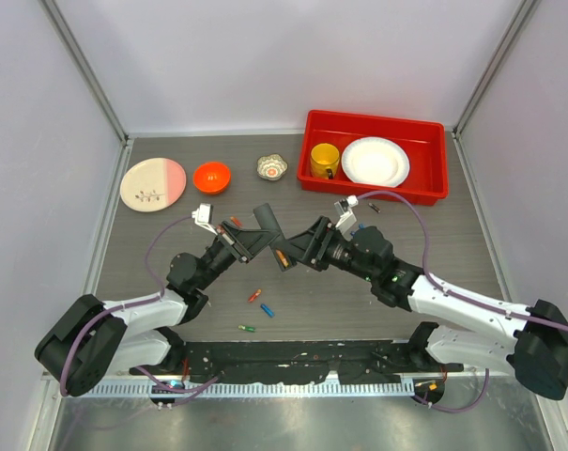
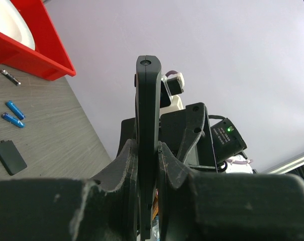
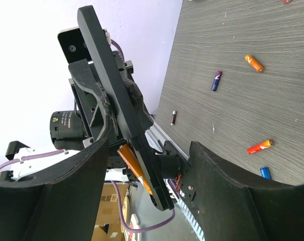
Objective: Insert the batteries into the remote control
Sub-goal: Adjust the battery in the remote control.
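My left gripper (image 1: 249, 241) is shut on the remote control (image 1: 265, 225), a slim black bar held up off the table. In the left wrist view the remote control (image 2: 147, 100) stands edge-on between the jaws of the left gripper (image 2: 147, 148). My right gripper (image 1: 298, 246) is open around the remote's lower end (image 3: 116, 105). An orange battery (image 3: 134, 168) lies in the remote's open battery slot between the right gripper's spread fingers (image 3: 71, 186). Loose batteries lie on the table: a red one (image 1: 254, 295), a blue one (image 1: 267, 310) and a green one (image 1: 247, 328).
A small black flat piece (image 2: 9, 156) and two blue batteries (image 2: 13, 114) lie near the red tray (image 1: 373, 117), which holds a yellow mug (image 1: 324, 160) and a white plate (image 1: 375, 161). An orange bowl (image 1: 211, 176), a pink-white plate (image 1: 153, 183) and a small patterned cup (image 1: 272, 167) stand at the back.
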